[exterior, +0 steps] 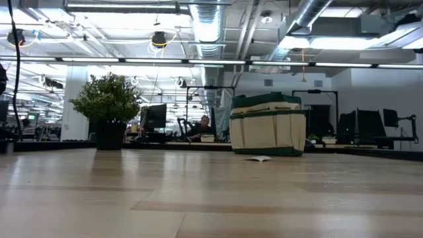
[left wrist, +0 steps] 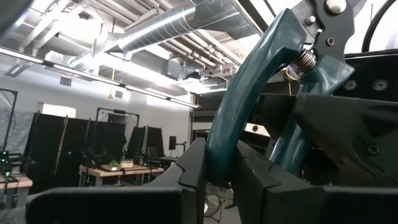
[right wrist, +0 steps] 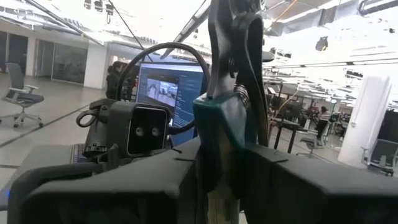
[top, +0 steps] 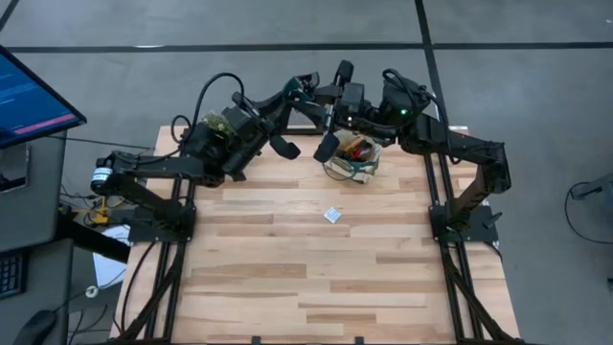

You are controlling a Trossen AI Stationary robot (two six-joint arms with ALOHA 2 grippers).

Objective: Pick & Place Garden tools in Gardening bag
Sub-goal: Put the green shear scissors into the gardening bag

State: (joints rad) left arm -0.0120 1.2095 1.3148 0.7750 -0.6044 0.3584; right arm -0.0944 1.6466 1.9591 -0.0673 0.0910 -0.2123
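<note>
My left fingers (left wrist: 214, 180) pinch one teal handle of the pruning shears (left wrist: 249, 106); my right fingers (right wrist: 186, 168) clamp the other handle, both raised well clear of the gardening bag (top: 352, 158), apparently a handover before dropping them in.

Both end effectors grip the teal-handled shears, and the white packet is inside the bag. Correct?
No. The white packet lies on the table, apart from the gardening bag, as the high view shows. Both the left end effector and the right end effector do grip the pruning shears.
</note>
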